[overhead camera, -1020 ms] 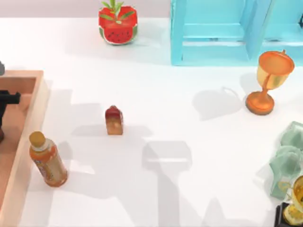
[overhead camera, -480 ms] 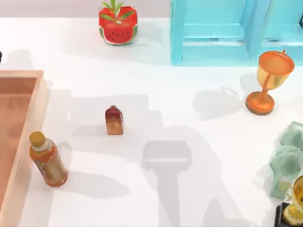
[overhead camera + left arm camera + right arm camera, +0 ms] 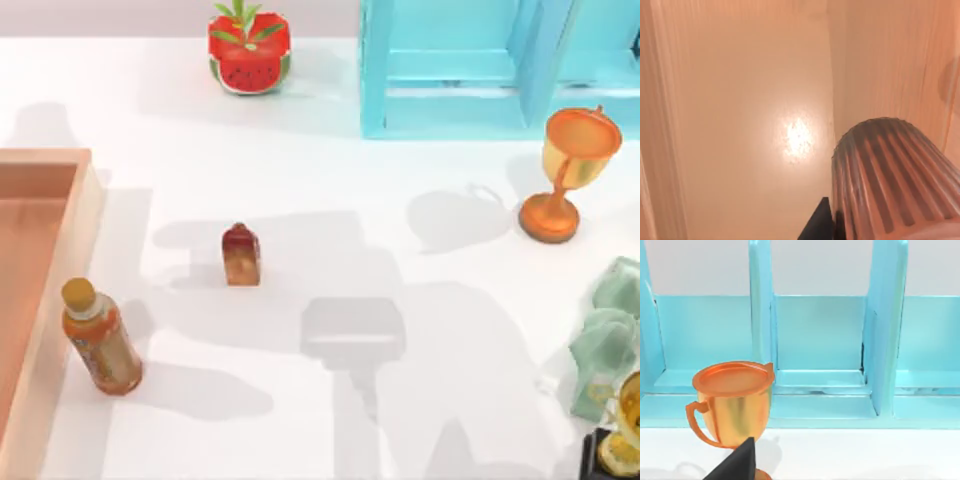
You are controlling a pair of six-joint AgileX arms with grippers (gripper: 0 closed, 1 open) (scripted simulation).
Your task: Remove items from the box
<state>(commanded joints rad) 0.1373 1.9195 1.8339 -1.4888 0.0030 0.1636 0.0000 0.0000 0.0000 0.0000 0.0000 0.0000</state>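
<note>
Two items, the block (image 3: 241,255) and the bottle (image 3: 100,337), are standing on the table outside the box (image 3: 72,260), the block well apart from it and the bottle just beside its outer wall; both are judged already removed. One more item, the ribbed red-brown cup (image 3: 890,180), is showing in the left wrist view over the bare box floor (image 3: 740,100), near an inner wall. The left gripper (image 3: 816,225) is working inside the box at the table's left edge, a dark part of it lying against the cup's side. Whether it is clamping the cup or merely hanging beside it cannot be told, nor how wide it is standing. The right gripper (image 3: 735,465) is sitting parked at the right, facing the goblet (image 3: 732,410) and the crate (image 3: 820,340), and its opening cannot be told either. Several risks are arising, by judgement. The cup's ribbed, tapering side is offering a poor seat, so an off-centre hold could be letting it tilt or slip during the lift. The nearby wall could be catching the cup if the arm travels sideways before rising clear. The bottle, standing upright close to the box, could be getting knocked over when the cup is carried out and set down.
</note>
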